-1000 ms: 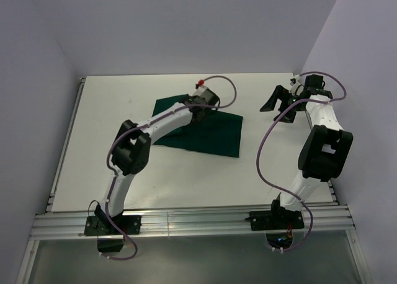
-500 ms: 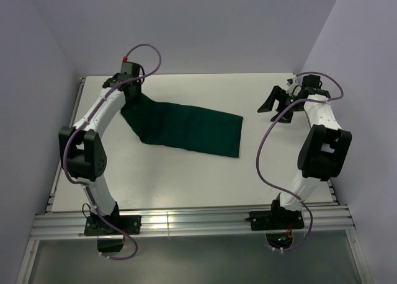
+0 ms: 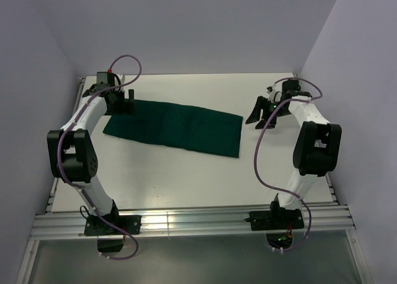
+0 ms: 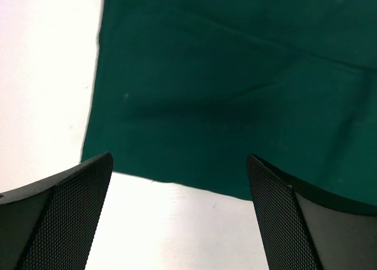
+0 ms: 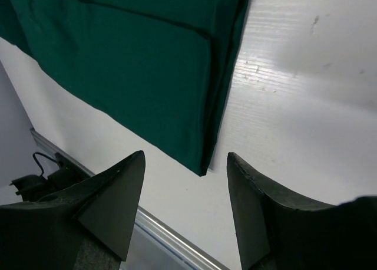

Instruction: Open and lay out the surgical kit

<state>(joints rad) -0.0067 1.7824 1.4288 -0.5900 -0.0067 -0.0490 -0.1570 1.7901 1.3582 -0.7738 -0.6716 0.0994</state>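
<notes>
unfolding step: we see the cloth wrap (image 3: 180,128), a folded strip on the desk (image 3: 186,172); left end effector (image 3: 126,103) and right end effector (image 3: 260,118) gape empty at its ends. next, we judge: pinch the right folded edge.

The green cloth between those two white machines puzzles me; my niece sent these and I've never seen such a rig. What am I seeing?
Two robot arms, the left arm and the right arm, are bolted at the near edge of a white table. The wide picture comes from a camera above and behind them; each close-up comes from a wrist camera looking past that arm's black jaws. A dark green cloth lies flat on the table; no instruments show. Both pairs of jaws stand open, one near each end of the cloth, holding nothing.
</notes>
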